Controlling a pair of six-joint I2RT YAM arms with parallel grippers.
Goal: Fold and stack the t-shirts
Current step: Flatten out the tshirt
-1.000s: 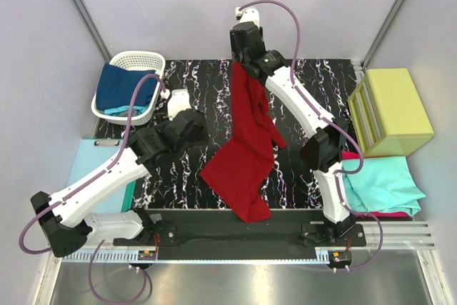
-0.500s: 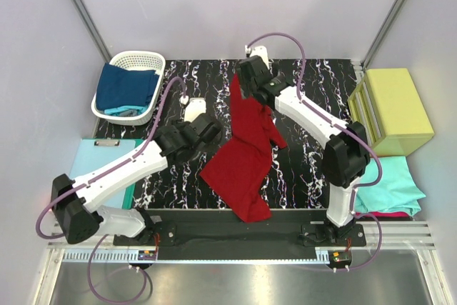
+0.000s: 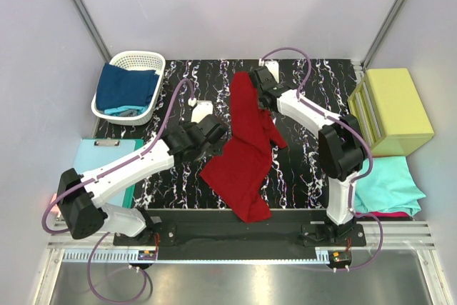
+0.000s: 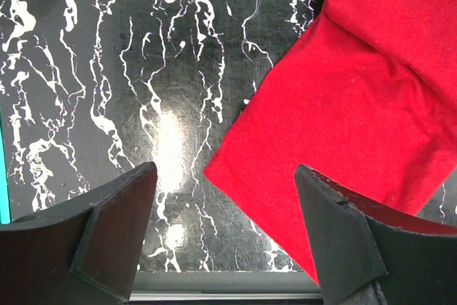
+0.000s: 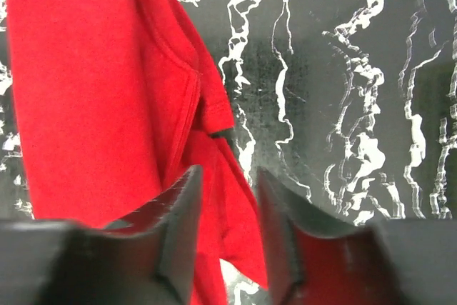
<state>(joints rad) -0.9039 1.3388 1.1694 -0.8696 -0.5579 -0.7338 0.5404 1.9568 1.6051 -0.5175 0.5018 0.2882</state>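
A dark red t-shirt (image 3: 243, 162) lies crumpled and stretched lengthwise on the black marbled mat (image 3: 314, 169). In the left wrist view its hem corner (image 4: 357, 105) is just ahead of my left gripper (image 4: 225, 169). That gripper is open, low over bare mat at the shirt's left edge (image 3: 218, 130). My right gripper (image 3: 259, 94) hovers over the shirt's far end. Its jaws are partly apart (image 5: 228, 173); red cloth (image 5: 86, 91) and a bit of mat show through the gap, and nothing is pinched. A teal t-shirt (image 3: 389, 183) lies folded on a magenta one (image 3: 389, 213) at the right.
A white basket (image 3: 146, 57) at the back left holds a navy t-shirt (image 3: 128, 87). A yellow-green box (image 3: 391, 111) stands at the right edge. A pale-blue sheet (image 3: 100, 158) lies left of the mat, partly under my left arm.
My right gripper has come down and nearer, and the shirt's top end now rests on the mat. My left gripper has moved right, up to the shirt's left edge.
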